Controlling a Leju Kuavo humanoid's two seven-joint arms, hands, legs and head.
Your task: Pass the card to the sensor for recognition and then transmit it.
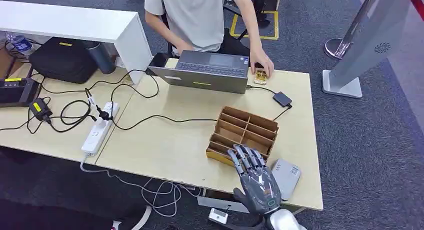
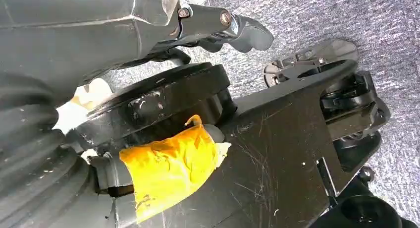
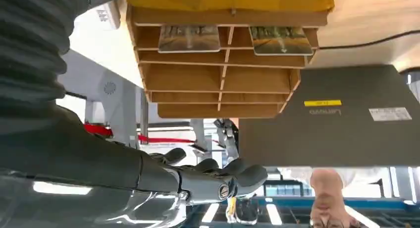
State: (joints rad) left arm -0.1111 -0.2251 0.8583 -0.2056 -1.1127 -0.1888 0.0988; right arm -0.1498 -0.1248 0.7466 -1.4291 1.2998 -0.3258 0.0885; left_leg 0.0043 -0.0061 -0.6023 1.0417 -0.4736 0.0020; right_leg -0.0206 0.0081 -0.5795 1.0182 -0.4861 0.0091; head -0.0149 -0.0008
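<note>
Wooden slots of the card rack (image 1: 243, 131) hold two cards, one (image 3: 189, 38) beside the other (image 3: 280, 40) in the row nearest the right hand (image 1: 256, 181); that hand hovers over the rack's near edge, palm down, fingers spread and holding nothing; a grey sensor box (image 1: 285, 177) lies just beside it on the table (image 1: 165, 145); the left hand's state I cannot tell.
</note>
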